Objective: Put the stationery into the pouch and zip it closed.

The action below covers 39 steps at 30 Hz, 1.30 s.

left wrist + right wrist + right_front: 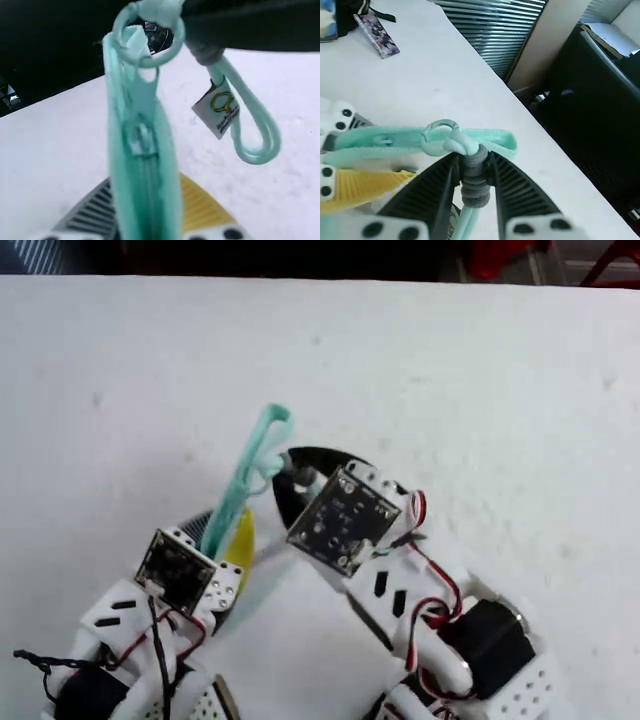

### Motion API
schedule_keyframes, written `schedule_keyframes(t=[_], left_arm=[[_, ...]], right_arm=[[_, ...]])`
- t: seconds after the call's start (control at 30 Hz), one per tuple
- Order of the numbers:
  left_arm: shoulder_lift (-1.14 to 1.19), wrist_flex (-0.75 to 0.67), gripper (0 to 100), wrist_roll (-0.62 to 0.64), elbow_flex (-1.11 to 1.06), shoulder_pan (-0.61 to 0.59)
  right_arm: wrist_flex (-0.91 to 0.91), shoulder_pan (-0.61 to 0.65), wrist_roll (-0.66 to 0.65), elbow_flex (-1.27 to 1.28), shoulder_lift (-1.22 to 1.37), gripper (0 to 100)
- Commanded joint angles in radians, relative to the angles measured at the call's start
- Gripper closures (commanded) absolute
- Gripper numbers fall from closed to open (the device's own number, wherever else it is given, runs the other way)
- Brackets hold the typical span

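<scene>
High view first: the pouch [230, 500] is the mint one. It's stood on its edge between the two hands, in the near half of the counter [480, 380], a bit left of the middle. The left hand [222, 532] is clamped on the end closer to the near edge. The right hand [290, 468] sits at the far end, and the pouch's tip sticks out past it toward the far edge. I can't tell if the pouch touches the counter or hangs just above it.

Left wrist view: you look straight along the zip. The yellow jaw and the grey ribbed jaw squeeze the pouch from both sides. At the far end there's a ring [170, 50], with the strap and a small tag [217, 107] dangling off it.

Right wrist view: the black jaws are closed on the grey collar [472, 182] of the strap, right below the ring. A card [377, 35] lies way off by the counter's far corner.

Progress, my guess: there's no loose stationery anywhere on the counter, so the filling part looks done. This looks like the zipping stage, one hand anchoring and the other tugging the strap. I honestly can't tell how much of the zip is shut. What's left is probably finishing that pull and letting go.
</scene>
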<state>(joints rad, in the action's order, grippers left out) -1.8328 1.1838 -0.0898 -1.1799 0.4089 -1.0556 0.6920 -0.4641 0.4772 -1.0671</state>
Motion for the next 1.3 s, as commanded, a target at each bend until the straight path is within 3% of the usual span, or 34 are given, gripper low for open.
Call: schedule_keyframes(t=[0.0,0.23,0.5,0.93,1.27], left_arm=[[0.008,0.006,98,0.002,0.017,-0.001],[0.008,0.006,98,-0.052,0.017,0.005],[0.008,0.012,98,-0.057,0.011,0.097],[0.008,0.026,98,-0.107,0.017,0.099],[0.008,0.026,98,-0.107,0.017,0.099]], right_arm=[[0.073,-0.068,0.003,-0.005,0.030,98.1],[0.185,-0.047,0.003,-0.014,0.094,98.1],[0.196,-0.053,0.005,-0.074,0.170,98.1],[0.176,-0.254,-0.003,-0.121,0.179,98.1],[0.166,-0.325,-0.066,-0.091,0.180,98.1]])
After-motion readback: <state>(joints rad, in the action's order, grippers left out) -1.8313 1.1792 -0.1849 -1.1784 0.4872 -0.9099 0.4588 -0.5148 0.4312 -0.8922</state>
